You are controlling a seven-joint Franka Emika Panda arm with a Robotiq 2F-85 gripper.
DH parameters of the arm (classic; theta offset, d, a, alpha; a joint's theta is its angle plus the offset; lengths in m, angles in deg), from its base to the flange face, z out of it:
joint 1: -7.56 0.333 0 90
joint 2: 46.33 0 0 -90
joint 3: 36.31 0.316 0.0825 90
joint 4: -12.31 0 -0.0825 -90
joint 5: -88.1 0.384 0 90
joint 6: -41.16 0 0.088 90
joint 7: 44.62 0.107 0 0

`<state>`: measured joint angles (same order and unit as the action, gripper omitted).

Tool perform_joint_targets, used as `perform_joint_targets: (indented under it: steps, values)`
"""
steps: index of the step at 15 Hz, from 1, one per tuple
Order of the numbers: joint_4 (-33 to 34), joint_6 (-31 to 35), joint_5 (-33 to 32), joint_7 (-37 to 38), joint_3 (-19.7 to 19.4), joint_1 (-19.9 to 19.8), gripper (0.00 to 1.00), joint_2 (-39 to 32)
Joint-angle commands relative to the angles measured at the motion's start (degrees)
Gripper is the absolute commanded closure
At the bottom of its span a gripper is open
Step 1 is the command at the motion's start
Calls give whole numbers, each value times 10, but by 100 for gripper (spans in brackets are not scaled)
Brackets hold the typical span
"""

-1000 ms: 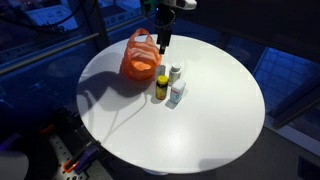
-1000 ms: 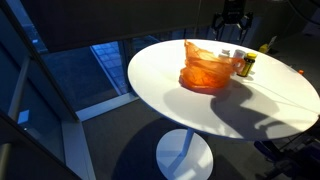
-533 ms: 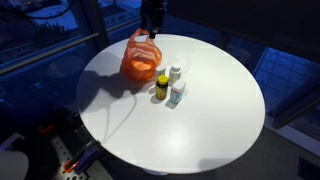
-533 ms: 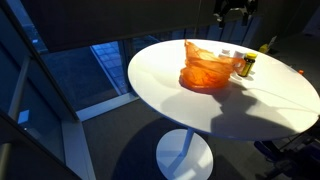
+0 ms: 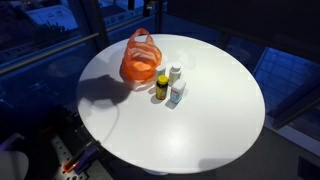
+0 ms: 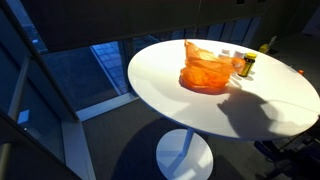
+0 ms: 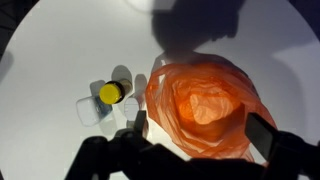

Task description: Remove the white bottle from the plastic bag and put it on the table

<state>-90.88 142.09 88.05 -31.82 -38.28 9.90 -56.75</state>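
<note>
change | fingers (image 7: pixel 262 137) risen from beside plastic bag (image 7: pixel 205 100) to well above it

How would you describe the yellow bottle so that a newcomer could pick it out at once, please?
Start from the round white table and find the crinkled orange plastic bag on it. Beside the bag stand four small bottles close together. The yellow bottle is the only strongly coloured one; the other three are all whitish.
</note>
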Motion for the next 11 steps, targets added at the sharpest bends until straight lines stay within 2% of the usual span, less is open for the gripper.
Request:
perform_joint_targets:
  steps: [1,7,11]
  values:
    - [-57,16,-12,-23,8,-4,0,73]
    - [-95,21,-7,-34,13,-8,0,135]
    - [-80,7,-2,-21,14,-8,0,123]
